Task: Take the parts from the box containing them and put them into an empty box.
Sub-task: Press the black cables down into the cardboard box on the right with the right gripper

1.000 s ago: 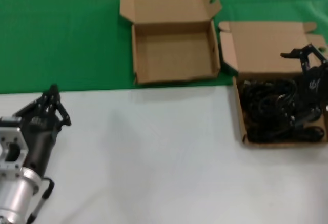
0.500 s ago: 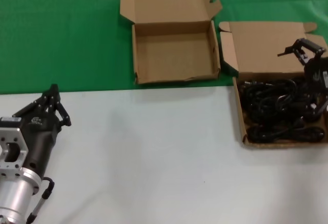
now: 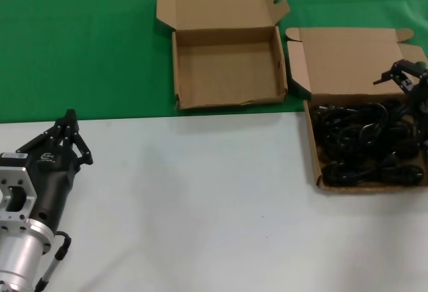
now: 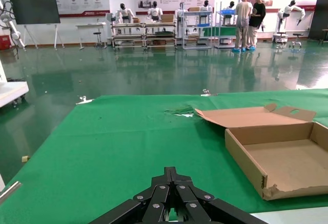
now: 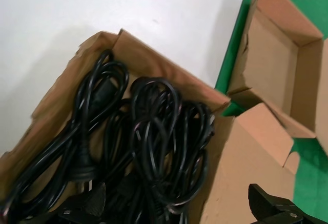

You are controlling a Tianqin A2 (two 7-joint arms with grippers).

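Cords (image 3: 368, 141) all lie in the wide box (image 3: 314, 172); square box (image 3: 177, 71) empty. Right gripper (image 3: 406, 77) above them, jaws seemingly apart, holding nothing; left gripper (image 3: 67, 138) parked, jaws together.

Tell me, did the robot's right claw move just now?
Yes. The right gripper has slid toward the right edge of the head view, measured against the lid of the box with the cords, which stayed put.

The left gripper (image 4: 171, 203) sat above the white table, facing a green cloth (image 4: 118, 147), its black fingers meeting at a point; beyond it lay the empty box (image 4: 279, 155), lid open; farther off, a hall with people standing.
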